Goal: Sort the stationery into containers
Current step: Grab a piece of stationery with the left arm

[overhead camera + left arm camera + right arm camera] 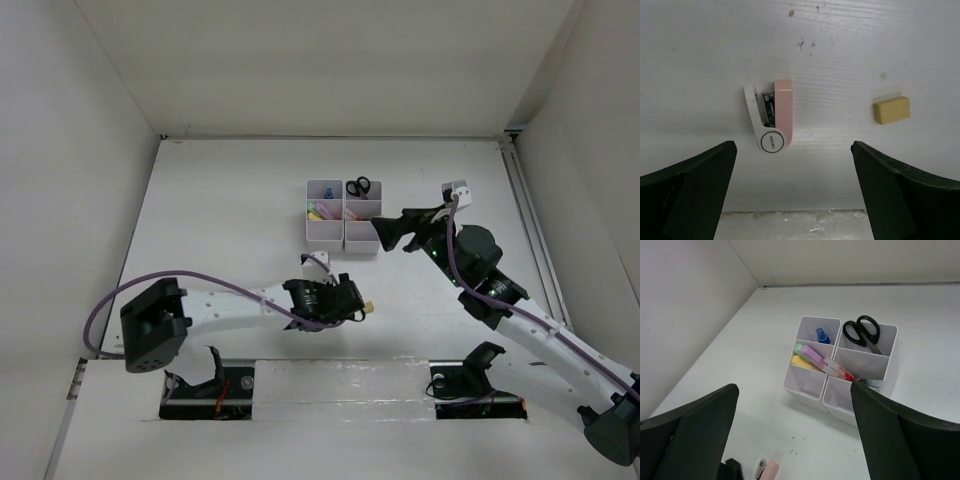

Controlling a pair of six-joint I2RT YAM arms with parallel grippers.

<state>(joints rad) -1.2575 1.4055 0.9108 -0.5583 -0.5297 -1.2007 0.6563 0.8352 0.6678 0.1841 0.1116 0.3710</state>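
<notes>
The white six-compartment organiser stands mid-table and also shows in the right wrist view. It holds black-handled scissors, a blue-capped tube, pink and green markers, a yellow item and a red pen. A pink stapler and a tan eraser cube lie on the table. My left gripper hovers open and empty just short of the stapler. My right gripper is open and empty by the organiser's near right corner.
The table's front edge runs just under my left gripper. White walls enclose the table on the left, back and right. The stapler also shows in the right wrist view, in front of the organiser.
</notes>
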